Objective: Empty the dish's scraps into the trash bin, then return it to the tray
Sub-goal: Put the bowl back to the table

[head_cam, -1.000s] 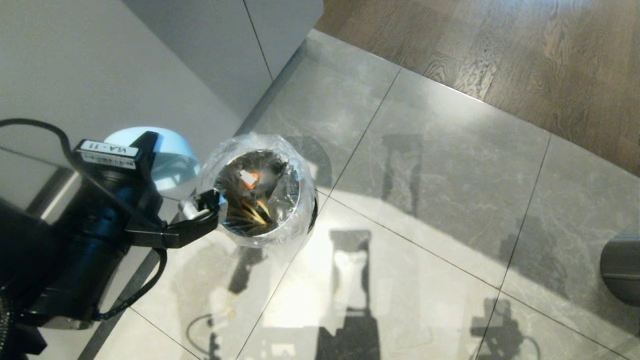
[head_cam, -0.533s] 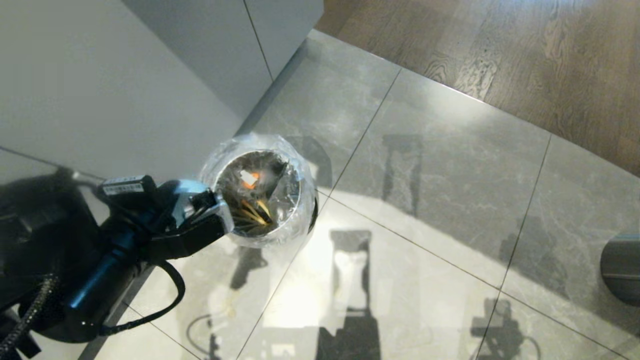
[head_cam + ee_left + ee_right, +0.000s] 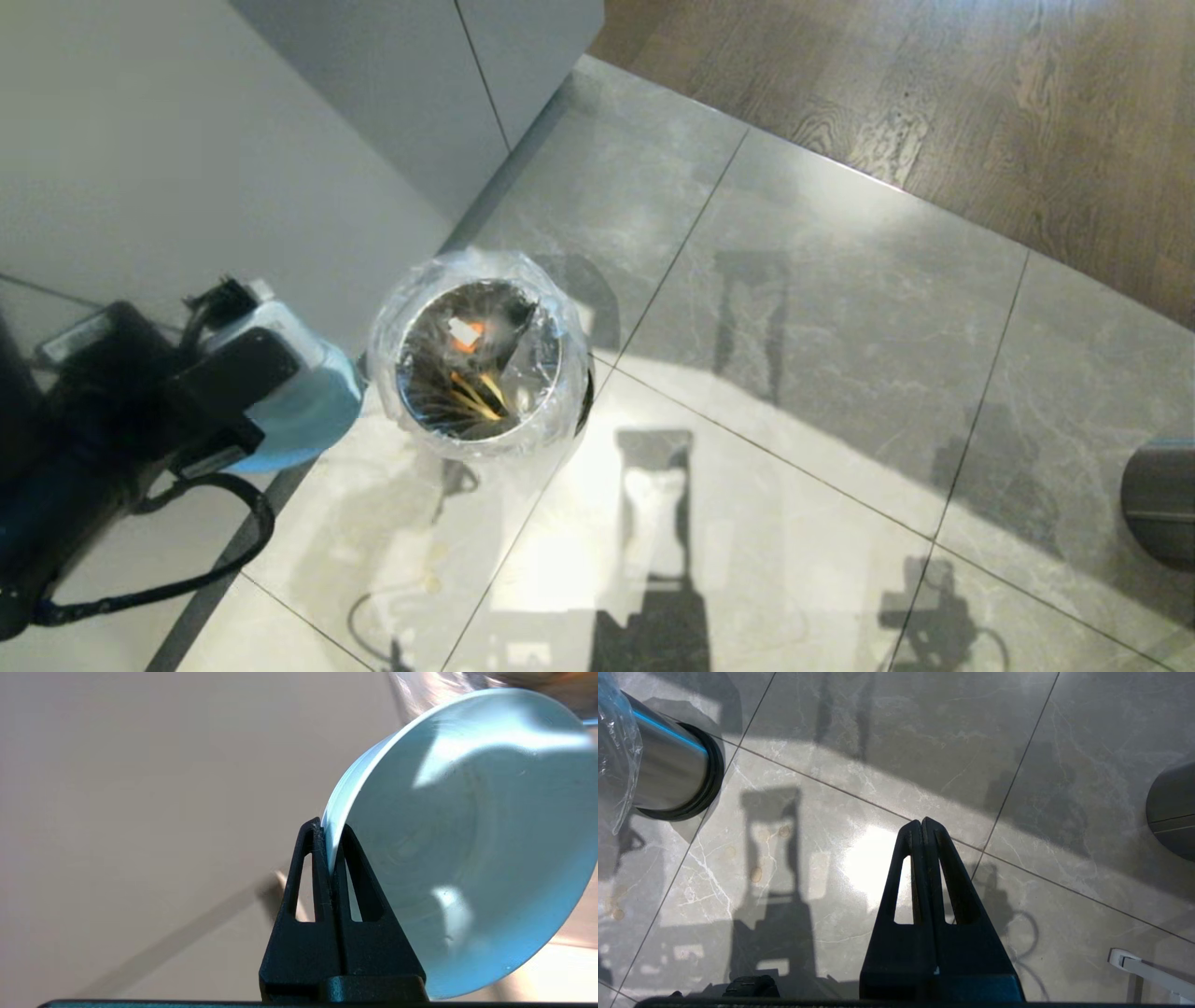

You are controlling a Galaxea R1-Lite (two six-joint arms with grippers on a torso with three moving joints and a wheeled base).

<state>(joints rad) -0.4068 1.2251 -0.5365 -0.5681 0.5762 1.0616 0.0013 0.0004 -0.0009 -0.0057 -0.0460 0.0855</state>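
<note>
My left pincer [image 3: 331, 858] pinching dish [image 3: 467, 849] rim, dish tilted beside trash bin [image 3: 481, 359]; scraps [image 3: 464, 334] inside bin. My right pincer [image 3: 922, 828] pressed together over floor.

Probably home: tiled floor [image 3: 822, 308], cabinets [image 3: 411, 84]

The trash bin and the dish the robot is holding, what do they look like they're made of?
The trash bin: probably brushed steel, by its mirror-like sheen, with a black base ring and a crinkled clear plastic liner. The dish: likely glazed ceramic, possibly hard plastic; pale blue, glossy, sharp highlights. The left tool pinches its rim.
</note>
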